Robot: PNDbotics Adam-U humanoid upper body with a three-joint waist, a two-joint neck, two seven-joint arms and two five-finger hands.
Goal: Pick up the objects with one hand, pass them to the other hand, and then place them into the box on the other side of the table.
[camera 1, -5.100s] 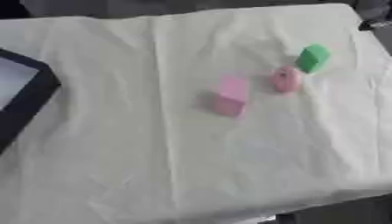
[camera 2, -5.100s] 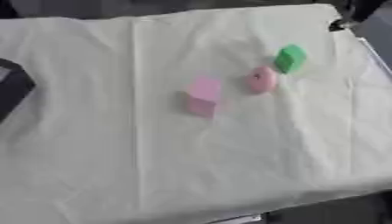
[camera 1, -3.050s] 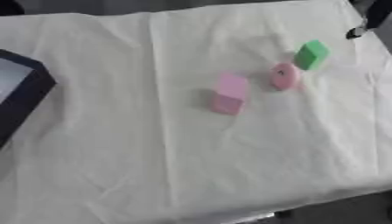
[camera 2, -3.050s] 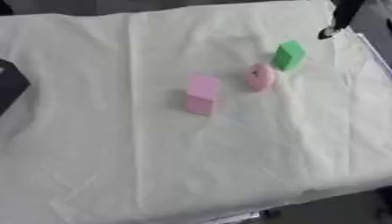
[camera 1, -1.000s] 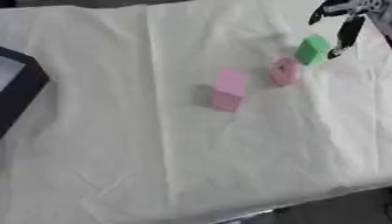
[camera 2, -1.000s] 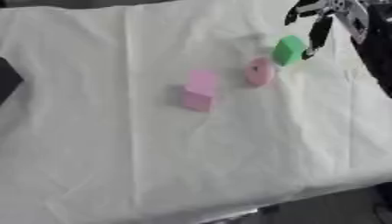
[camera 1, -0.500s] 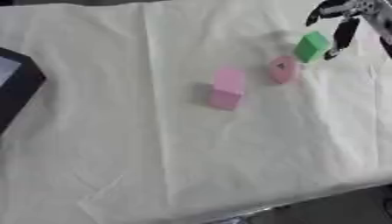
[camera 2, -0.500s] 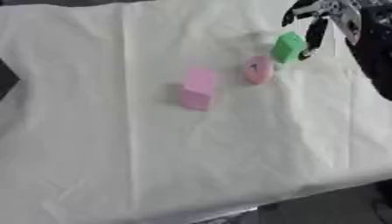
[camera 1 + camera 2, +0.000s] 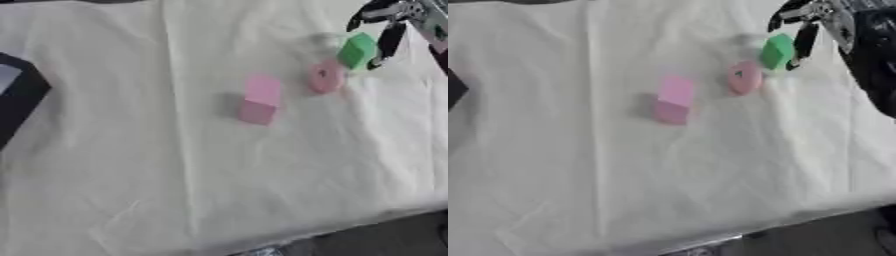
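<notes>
- Green block sits at the far right of the cloth-covered surface, looks like a small chunky foam or plastic piece, so I'd guess light and stiff, nothing fragile.
- Right hand is right on it from the upper right corner: fingers spread and hanging down just beside the block's right face, another dark finger arching over the top. Can't tell if anything is actually touching yet; it doesn't look pinched.
- Best hold imo: opposite flat faces, thumb one side and fingers the other. Flat sides shouldn't slip much, but a block this small could tip or skid on the cloth if nudged from one side only.
- Pink round piece is just beside the green one on its left, so there's little room on that side.
- Pink block is farther left, well apart.
- Dark box is over at the left edge.
- Left hand isn't in either view.
</notes>
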